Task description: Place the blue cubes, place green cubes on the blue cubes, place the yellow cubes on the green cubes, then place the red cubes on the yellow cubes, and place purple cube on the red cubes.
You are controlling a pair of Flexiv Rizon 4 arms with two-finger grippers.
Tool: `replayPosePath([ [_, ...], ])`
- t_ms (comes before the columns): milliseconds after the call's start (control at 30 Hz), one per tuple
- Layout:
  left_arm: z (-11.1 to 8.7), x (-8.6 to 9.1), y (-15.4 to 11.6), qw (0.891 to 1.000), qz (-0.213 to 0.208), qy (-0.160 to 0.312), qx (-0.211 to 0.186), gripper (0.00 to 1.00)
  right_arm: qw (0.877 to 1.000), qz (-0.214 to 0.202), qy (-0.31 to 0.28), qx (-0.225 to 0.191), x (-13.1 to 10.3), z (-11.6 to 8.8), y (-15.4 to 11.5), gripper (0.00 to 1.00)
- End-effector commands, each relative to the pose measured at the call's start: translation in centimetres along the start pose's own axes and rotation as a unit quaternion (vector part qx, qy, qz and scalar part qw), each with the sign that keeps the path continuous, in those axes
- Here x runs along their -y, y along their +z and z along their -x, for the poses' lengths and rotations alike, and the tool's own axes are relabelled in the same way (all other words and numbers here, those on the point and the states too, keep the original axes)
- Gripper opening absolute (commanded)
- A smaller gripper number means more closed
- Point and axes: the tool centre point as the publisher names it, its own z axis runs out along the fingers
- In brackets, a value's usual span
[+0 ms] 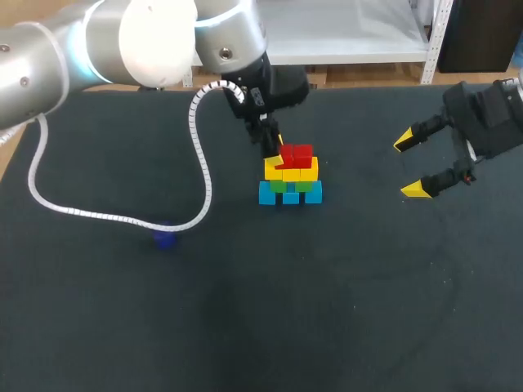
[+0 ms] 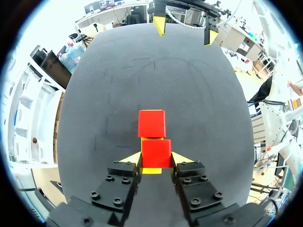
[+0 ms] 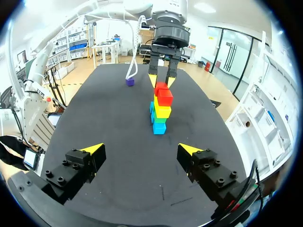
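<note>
The left jaws are clamped on a red cube on top of the stack of blue, green, yellow and red cubes at mid-tabletop; the right jaws stand apart, well to the right of it. Risk noted: the stack is narrow, so any sideways drag as the left jaws let go or lift could skew the red layer or topple it. The purple cube lies near left, right against the white cable, which could sweep it away.
</note>
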Motion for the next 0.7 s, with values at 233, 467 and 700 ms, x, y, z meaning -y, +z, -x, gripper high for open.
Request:
replayPosePath([
  [233,0.17,-0.39,0.04,1.0,-0.004,0.002,-0.003,0.14,1.0,0.001,-0.001,0.002,0.1,-0.06,0.09,1.0],
  [467,0.22,-0.4,0.09,1.0,-0.005,0.001,-0.003,0.2,1.0,0.001,-0.001,0.002,0.1,-0.06,0.09,1.0],
  [700,0.23,-0.47,0.08,1.0,-0.005,0.001,-0.005,0.36,1.0,0.001,-0.001,0.002,0.1,-0.06,0.09,1.0],
])
